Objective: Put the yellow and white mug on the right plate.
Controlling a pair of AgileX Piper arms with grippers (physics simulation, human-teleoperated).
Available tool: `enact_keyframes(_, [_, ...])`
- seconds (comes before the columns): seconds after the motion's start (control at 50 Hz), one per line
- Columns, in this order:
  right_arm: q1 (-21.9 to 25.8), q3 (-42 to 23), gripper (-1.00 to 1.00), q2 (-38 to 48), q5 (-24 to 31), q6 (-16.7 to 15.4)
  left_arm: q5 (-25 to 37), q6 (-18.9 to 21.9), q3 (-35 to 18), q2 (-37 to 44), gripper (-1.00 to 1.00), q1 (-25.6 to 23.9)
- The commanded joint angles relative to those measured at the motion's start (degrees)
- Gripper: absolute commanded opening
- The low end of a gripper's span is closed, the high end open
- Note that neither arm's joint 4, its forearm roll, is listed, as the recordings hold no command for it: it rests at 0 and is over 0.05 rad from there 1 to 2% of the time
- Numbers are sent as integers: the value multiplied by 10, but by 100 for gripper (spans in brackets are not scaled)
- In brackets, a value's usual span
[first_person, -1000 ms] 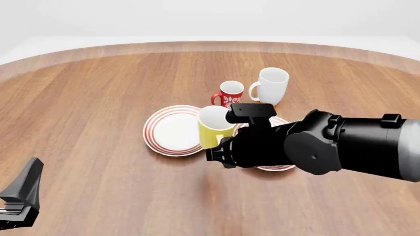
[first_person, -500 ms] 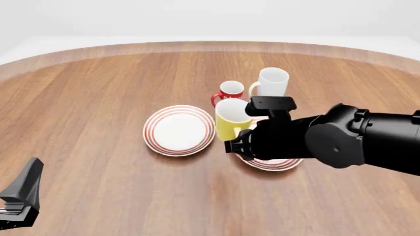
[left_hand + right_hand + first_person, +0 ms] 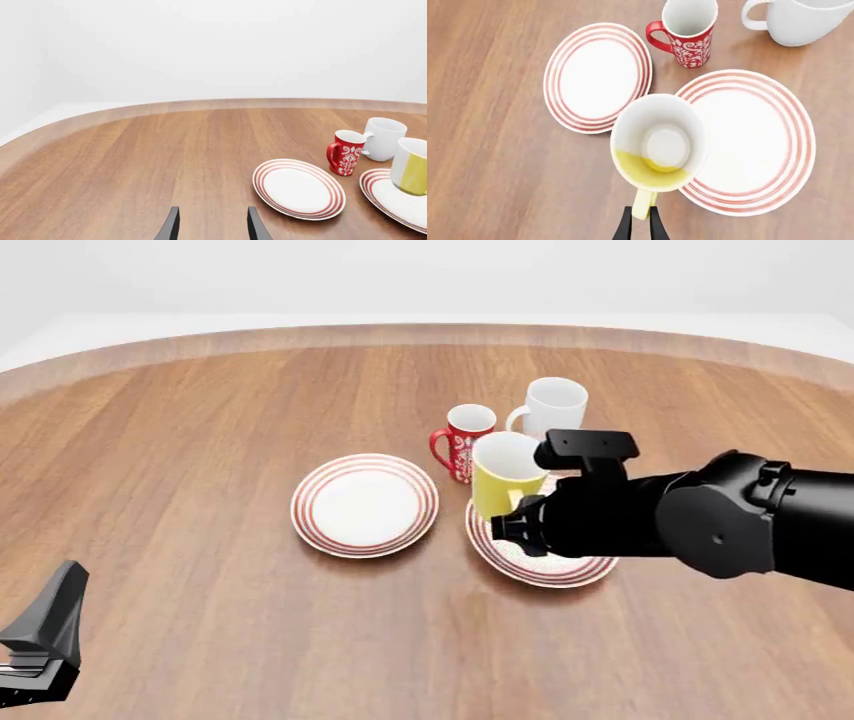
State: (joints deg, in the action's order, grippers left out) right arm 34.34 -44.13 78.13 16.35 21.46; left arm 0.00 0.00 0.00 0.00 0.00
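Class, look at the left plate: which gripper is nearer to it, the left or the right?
Right. The right gripper holds the yellow mug by its handle just beside the left plate, over the right plate's edge. The left gripper sits far back at the table's near-left corner.

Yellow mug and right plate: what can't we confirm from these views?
- Front view: the right arm covers much of the right plate and the yellow mug's base and handle.
- Left wrist view: the picture's edge cuts off mug and plate.
- Right wrist view: looks down into the mug; contact underneath hidden.
- Right gripper: only fingertips show, at the handle.
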Motion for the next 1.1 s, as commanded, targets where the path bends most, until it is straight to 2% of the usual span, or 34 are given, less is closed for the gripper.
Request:
enact_keyframes(0.02, [-24, 16, -100, -13, -8, -5, 0, 0, 0, 0, 100, 0])
enact_keyframes(0.74, [-85, 63, -100, -11, -57, -28, 0, 0, 0, 0, 100, 0])
enact_keyframes(1.1, [-97, 68, -100, 19, -92, -35, 0, 0, 0, 0, 100, 0])
